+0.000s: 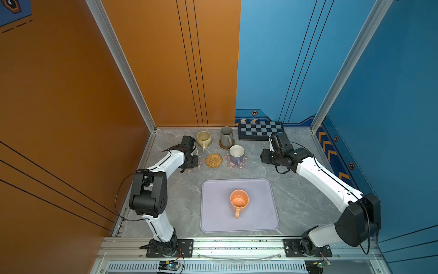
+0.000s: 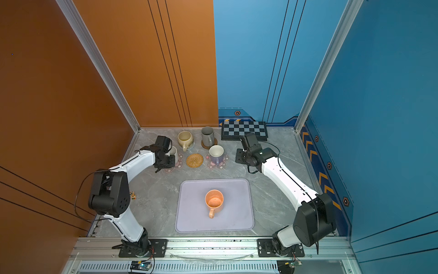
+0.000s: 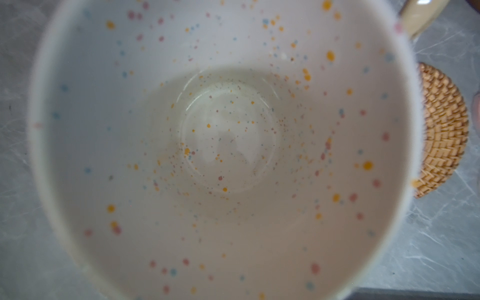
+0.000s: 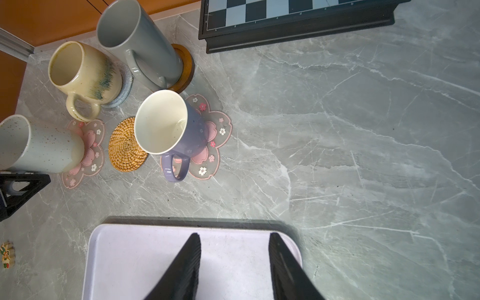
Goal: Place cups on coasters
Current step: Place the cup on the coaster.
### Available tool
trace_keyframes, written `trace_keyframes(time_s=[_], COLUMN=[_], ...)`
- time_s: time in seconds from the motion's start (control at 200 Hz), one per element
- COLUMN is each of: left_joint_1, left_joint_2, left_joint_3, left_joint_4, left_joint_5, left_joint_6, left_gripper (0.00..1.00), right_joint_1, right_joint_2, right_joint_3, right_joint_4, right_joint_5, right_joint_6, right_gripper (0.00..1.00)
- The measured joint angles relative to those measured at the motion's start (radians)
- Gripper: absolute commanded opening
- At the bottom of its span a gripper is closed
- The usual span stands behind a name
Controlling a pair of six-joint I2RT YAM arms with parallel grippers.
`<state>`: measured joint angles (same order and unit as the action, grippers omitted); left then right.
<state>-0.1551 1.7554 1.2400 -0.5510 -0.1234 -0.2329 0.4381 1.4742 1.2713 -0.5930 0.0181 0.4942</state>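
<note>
The white speckled cup (image 3: pixel 233 155) fills the left wrist view and stands on a pink flower coaster (image 4: pixel 91 150). My left gripper (image 1: pixel 190 163) is shut on it at its near side; its fingers are hidden. The beige cup (image 1: pixel 203 138) rests on the grey spiral coaster (image 4: pixel 124 85). On the brown disc coaster (image 1: pixel 233 143) stands the tall grey cup (image 1: pixel 226 136). The lavender cup (image 1: pixel 236 154) sits on the other pink flower coaster (image 1: pixel 244 163). Between the flower coasters the rattan coaster (image 1: pixel 213 160) lies bare. The orange cup (image 1: pixel 239 201) stands upright on the tray. My right gripper (image 4: pixel 235 235) hangs open and empty above the tray's far right corner.
The lavender tray (image 1: pixel 213 213) lies in the middle front of the marble table. A black-and-grey checkered board (image 1: pixel 260 130) sits at the back right against the blue wall. An orange wall closes the left side. A small sticker-like scrap (image 2: pixel 133 195) lies near the left arm.
</note>
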Motion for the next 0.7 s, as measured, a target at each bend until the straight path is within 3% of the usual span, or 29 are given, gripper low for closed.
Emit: trace_keyframes(time_s=[0.701], left_joint_1=[0.002], left_joint_2=[0.048], left_joint_3=[0.007], left_joint_4=[0.04], left_joint_5=[-0.008], left_joint_6=[-0.015], left_gripper=[0.0], right_joint_1=[0.0], right_joint_2=[0.032], right_joint_3=[0.003], right_joint_4=[0.0], right_joint_5=[-0.019], right_joint_6=[-0.001], right_gripper=[0.46])
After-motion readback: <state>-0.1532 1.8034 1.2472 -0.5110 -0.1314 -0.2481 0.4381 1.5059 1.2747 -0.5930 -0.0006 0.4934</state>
